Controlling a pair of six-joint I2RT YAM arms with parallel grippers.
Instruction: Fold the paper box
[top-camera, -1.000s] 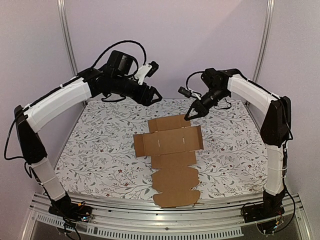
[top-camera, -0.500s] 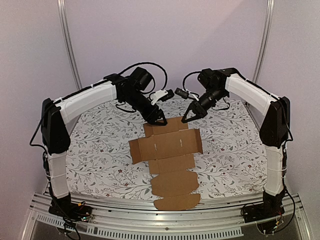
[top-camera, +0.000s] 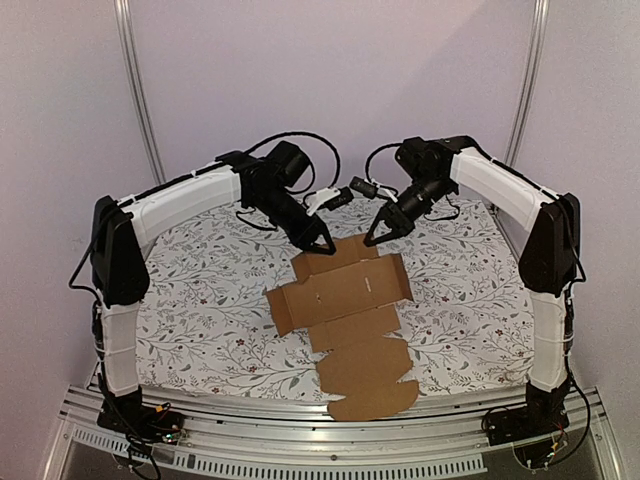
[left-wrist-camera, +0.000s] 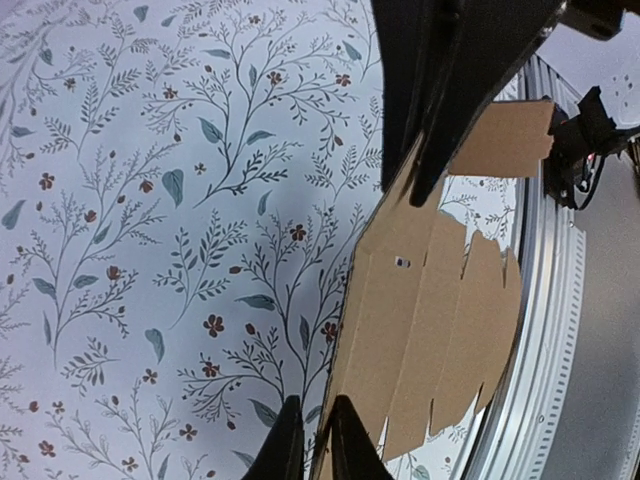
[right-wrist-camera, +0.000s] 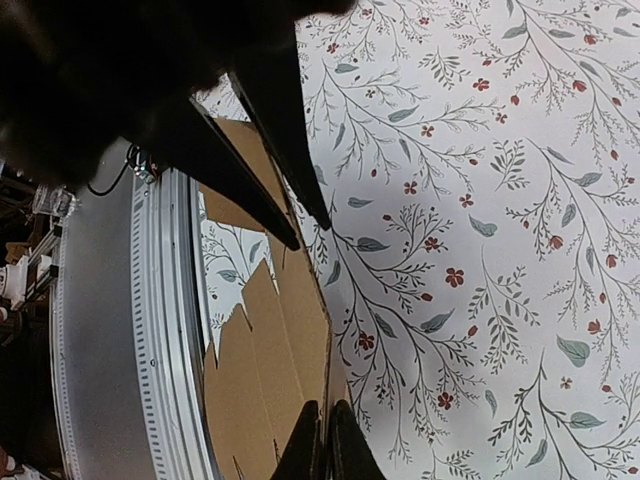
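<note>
The box (top-camera: 340, 290) is unfolded, its far end held up over the middle of the tabletop (top-camera: 200, 290). It sits a little askew, and its notched end reaches the near edge. I have both hands on the far flap (top-camera: 335, 252), which is the part nearest the far edge.

My left gripper (top-camera: 320, 245) is near the middle of that flap's far edge. Its jaws are narrow, and in the wrist view the card's edge runs in between my fingertips (left-wrist-camera: 288, 448), so I take it as pinched. My right gripper (top-camera: 377, 238) is at the right corner. It is closed almost to nothing, and the card's edge runs straight into the fingers (right-wrist-camera: 308, 440). I read that as a pinch on thin card too.

I judge the step in hand to be raising this flap so that it creases along its score. To do it well, I should lift both hands together and at the same height, or the flap will twist and crease crookedly. I should swing the flap in an arc about the fold line instead of pulling it toward me. Nothing holds the sheet down, so any sideways drag would slide it further over the near edge. My holds are shallow edge pinches, so I should go slowly or the card may slip out.
</note>
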